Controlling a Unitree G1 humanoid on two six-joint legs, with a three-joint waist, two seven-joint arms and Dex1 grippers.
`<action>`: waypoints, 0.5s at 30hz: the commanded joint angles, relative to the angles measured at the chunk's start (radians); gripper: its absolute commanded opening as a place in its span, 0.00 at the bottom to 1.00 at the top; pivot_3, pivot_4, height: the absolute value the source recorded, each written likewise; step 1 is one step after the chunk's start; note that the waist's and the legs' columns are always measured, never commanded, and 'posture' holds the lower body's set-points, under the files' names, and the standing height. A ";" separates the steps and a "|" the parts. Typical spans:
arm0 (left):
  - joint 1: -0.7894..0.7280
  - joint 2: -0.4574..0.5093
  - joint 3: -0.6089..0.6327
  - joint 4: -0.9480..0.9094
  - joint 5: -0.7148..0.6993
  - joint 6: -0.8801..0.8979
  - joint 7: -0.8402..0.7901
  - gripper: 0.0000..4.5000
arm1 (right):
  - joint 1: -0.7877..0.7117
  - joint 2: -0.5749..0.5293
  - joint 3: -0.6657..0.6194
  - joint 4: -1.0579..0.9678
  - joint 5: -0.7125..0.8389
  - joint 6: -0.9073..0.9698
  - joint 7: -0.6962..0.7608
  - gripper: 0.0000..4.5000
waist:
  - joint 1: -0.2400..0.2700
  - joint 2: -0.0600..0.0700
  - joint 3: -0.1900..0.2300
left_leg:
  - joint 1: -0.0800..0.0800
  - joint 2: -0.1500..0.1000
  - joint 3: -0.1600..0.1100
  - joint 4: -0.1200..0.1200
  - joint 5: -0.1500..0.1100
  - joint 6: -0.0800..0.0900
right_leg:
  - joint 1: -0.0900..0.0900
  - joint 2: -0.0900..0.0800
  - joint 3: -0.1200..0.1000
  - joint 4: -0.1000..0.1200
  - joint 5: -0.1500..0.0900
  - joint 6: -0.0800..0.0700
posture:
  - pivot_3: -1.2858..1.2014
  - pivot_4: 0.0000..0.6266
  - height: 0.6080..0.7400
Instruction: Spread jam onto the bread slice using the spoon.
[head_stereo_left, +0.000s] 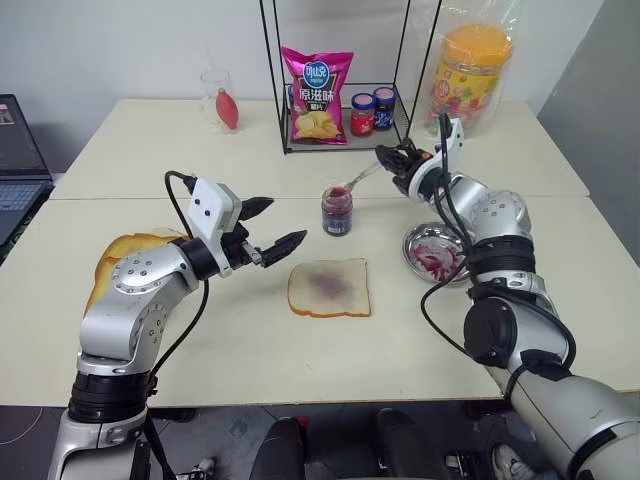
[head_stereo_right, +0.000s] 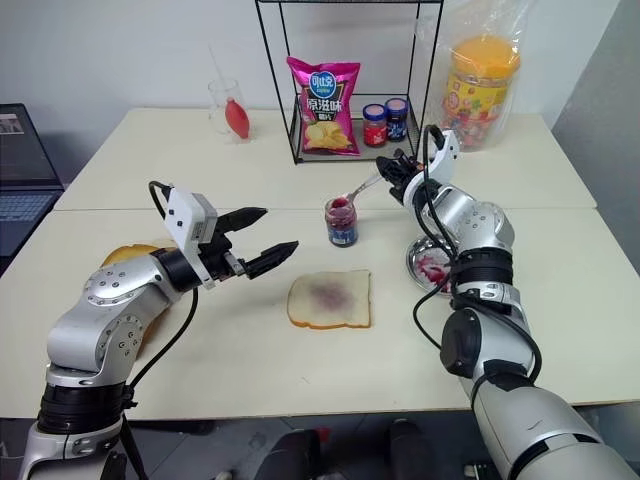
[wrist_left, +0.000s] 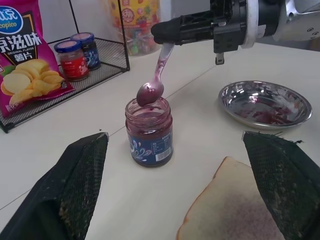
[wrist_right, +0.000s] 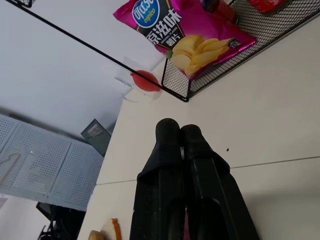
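Cream tabletop (head_stereo_left: 250, 340), and the jam jar (head_stereo_left: 337, 211) sits mid-table, part full. Right gripper (head_stereo_left: 392, 160) is clamped on the spoon (wrist_left: 154, 80), bowl loaded just above the jar's mouth. Bread slice (head_stereo_left: 329, 287) lies just in front of the jar; a smeared metal dish (wrist_left: 265, 103) sits beside it. Left gripper (head_stereo_left: 277, 226) hovers wide open, empty.

glossy metal spoon (wrist_left: 156, 80), glass jar (wrist_left: 149, 132)

The spoon (wrist_left: 156, 75) handle's end hides between the right gripper (wrist_left: 165, 30) fingers; the bread slice (wrist_left: 227, 210) is cut off by the picture's edge.
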 joint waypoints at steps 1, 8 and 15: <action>0.002 0.024 0.035 -0.052 -0.042 0.010 -0.022 1.00 | -0.005 0.001 -0.025 -0.079 0.065 0.031 -0.004 0.00 | 0.000 0.000 0.000 | 0.000 0.000 0.000 0.000 0.000 0.000 | 0.000 0.000 0.000 0.000 0.000 0.000 | 0.52 0.24 1.00; 0.035 0.057 0.054 -0.099 -0.077 0.034 -0.043 1.00 | 0.054 0.036 0.000 -0.395 0.204 0.209 -0.050 0.00 | 0.000 0.000 0.000 | -0.001 0.000 0.000 0.000 0.000 0.000 | 0.000 0.000 0.000 0.000 0.000 0.000 | 0.52 0.24 1.00; 0.233 0.178 0.140 -0.201 -0.105 0.036 -0.143 1.00 | 0.257 0.059 0.163 -0.774 0.259 0.345 -0.085 0.00 | -0.006 0.000 0.000 | -0.001 0.001 -0.001 -0.001 0.000 0.000 | 0.000 0.001 -0.001 -0.001 0.000 0.000 | 0.52 0.24 1.00</action>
